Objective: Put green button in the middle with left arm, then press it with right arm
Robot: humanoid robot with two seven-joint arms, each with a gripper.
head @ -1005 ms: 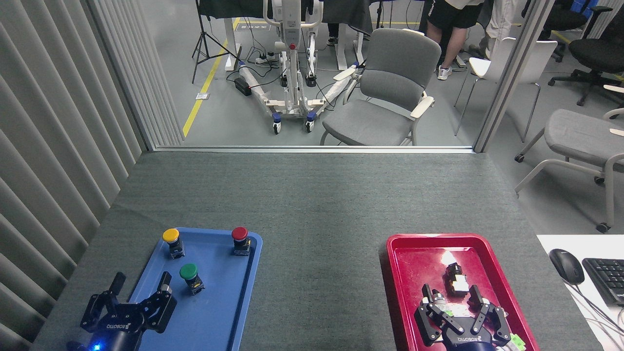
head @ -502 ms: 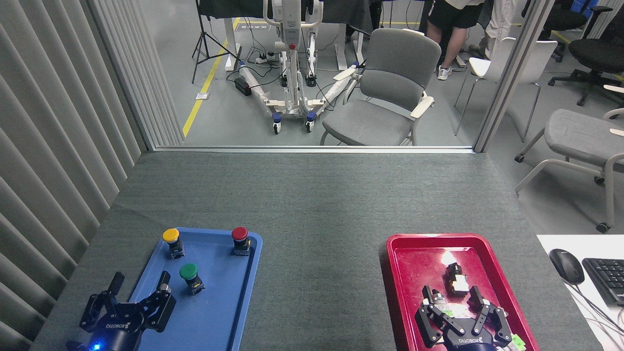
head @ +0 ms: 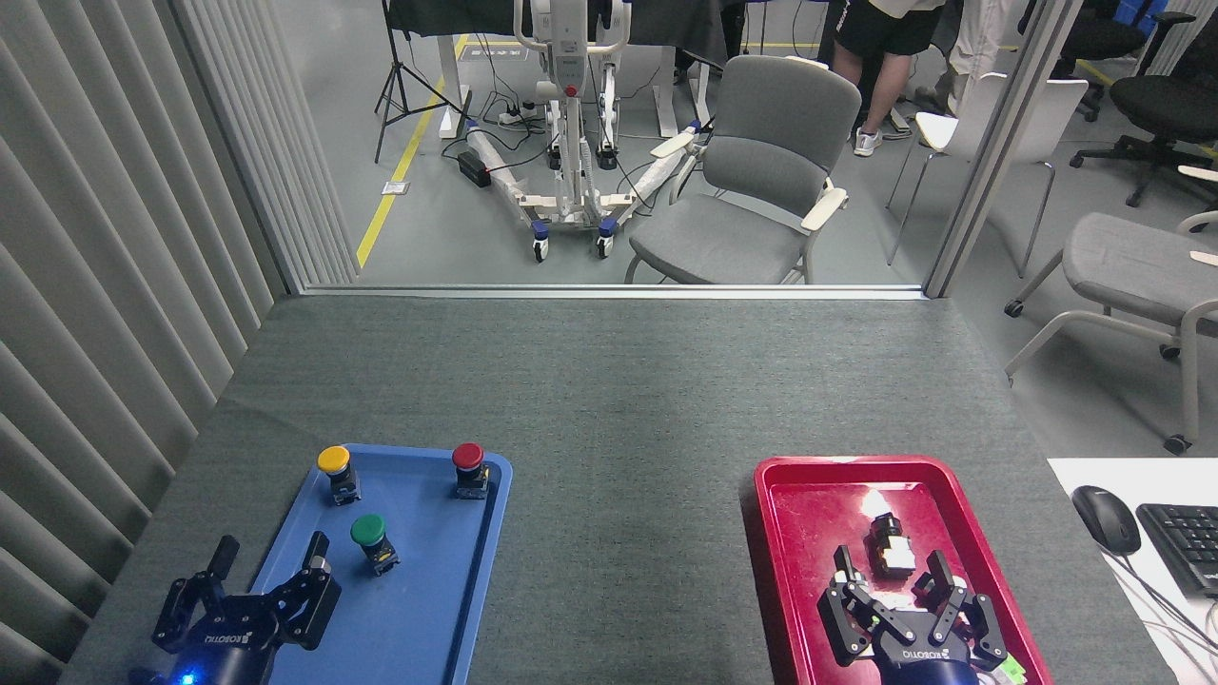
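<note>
Yellow button (head: 334, 463) and red button (head: 467, 460) stand behind green button (head: 368, 534).

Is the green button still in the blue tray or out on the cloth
In. The green mushroom-cap pushbutton stands upright inside the blue plastic tray, just ahead of the open left gripper, untouched.

Three small mushroom-capped pushbuttons stand in view: one green-capped button (head: 367, 531), one yellow-capped (head: 334, 460) and one red-capped (head: 467, 457). There are two shallow plastic trays, one blue (head: 428, 618) and one red (head: 790, 533), and one small black-and-white block (head: 890, 552) in the red one. Two black multi-fingered grippers show, the left gripper (head: 269, 561) and the right gripper (head: 890, 569).
</note>
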